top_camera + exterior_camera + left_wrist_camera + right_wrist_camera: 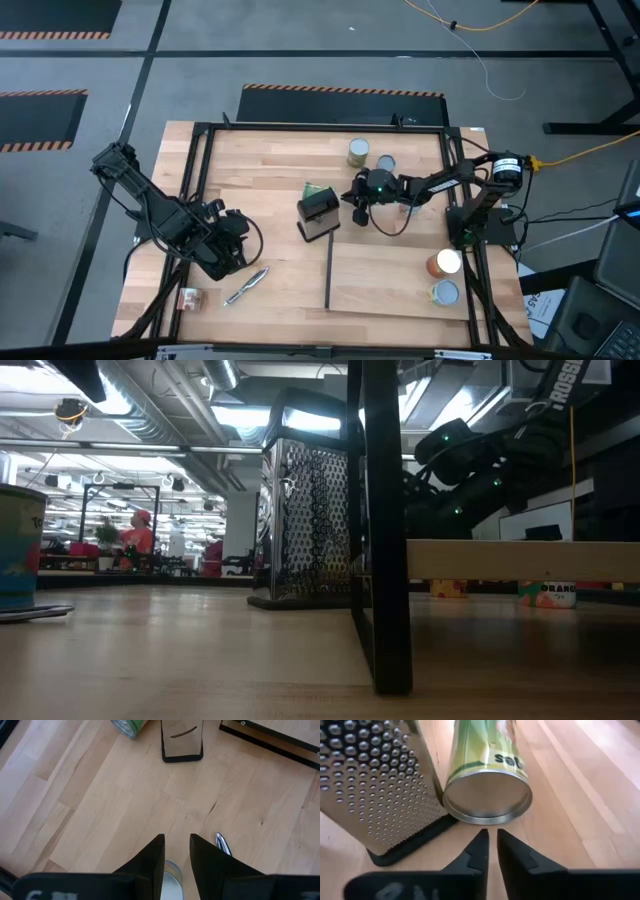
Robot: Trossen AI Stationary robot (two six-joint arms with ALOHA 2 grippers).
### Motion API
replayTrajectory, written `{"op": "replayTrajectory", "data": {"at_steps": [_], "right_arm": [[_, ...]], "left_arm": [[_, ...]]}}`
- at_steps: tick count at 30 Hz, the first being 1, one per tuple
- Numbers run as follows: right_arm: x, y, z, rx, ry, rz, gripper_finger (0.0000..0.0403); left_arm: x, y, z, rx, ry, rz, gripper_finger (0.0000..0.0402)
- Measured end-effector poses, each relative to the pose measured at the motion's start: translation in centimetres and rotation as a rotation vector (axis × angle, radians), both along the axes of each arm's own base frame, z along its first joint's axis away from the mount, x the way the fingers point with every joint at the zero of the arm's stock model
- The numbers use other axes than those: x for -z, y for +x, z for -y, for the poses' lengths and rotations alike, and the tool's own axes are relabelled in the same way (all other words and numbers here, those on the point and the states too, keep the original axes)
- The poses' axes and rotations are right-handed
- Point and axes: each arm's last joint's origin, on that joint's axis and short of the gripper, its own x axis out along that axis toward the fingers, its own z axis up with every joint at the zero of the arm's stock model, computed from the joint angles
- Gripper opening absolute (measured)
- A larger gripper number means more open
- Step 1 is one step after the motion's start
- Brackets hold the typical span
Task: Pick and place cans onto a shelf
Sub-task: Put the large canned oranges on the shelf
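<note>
Right end effector [492, 832]: near the tabletop's [260, 170] middle; fingers a narrow slit apart, nothing between them
Green can [487, 775]: lying on its side just ahead of those fingertips, silver base toward them, close beside the grater [375, 785]
Left end effector [176, 837]: well above the tabletop's left part; fingers slightly apart; a pale can top [171, 879] shows in the gap near their base, contact cannot be told
Open room: bare planks between the left end effector and the grater; a thin silver tool [245, 285] lies just beside the left arm
Shelf [390, 275]: pale wood panel at the near right, a thin black bar [328, 270] on its left side; its middle is bare
Cans on shelf: an orange-labelled one [446, 262] and a pale-topped one [445, 292], both at its right edge
Other cans: two upright [358, 152] [386, 162] near the far edge, well apart from the shelf
Surface: jointed light wood strips inside a black frame
Grater: perforated shiny metal, upright on a black base
Room: grey floor with striped hazard tape; people far off behind the tabletop
</note>
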Motion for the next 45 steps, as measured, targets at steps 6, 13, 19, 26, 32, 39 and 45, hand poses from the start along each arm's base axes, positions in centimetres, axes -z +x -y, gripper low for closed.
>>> {"op": "replayTrajectory", "data": {"at_steps": [6,13,19,26,32,39,45], "right_arm": [[0.0,0.0,0.0,0.023,-0.001,-0.007,0.0113],[0.0,0.0,0.3,0.07,-0.065,-0.018,0.0155],[-0.1,0.0,0.4,0.05,-0.1,-0.013,0.0156],[-0.5,0.2,0.9,0.061,-0.12,0.036,0.0156],[-0.9,0.3,1.4,0.052,-0.114,0.079,0.0156],[-0.9,0.3,1.4,0.039,-0.134,0.077,0.0156],[-1.1,0.4,1.5,0.041,-0.143,0.103,0.0156]], "left_arm": [[0.0,0.0,0.0,-0.001,0.003,0.002,0.0084],[0.0,0.0,0.0,-0.004,0.013,0.01,0.0084],[0.0,0.0,0.0,-0.004,0.013,0.01,0.0084],[0.0,0.0,0.0,-0.004,0.014,0.011,0.0084],[0.0,0.0,0.0,-0.004,0.014,0.011,0.0084],[0.0,0.0,0.0,-0.004,0.014,0.011,0.0084],[0.0,0.0,0.0,-0.004,0.014,0.011,0.0084]]}}
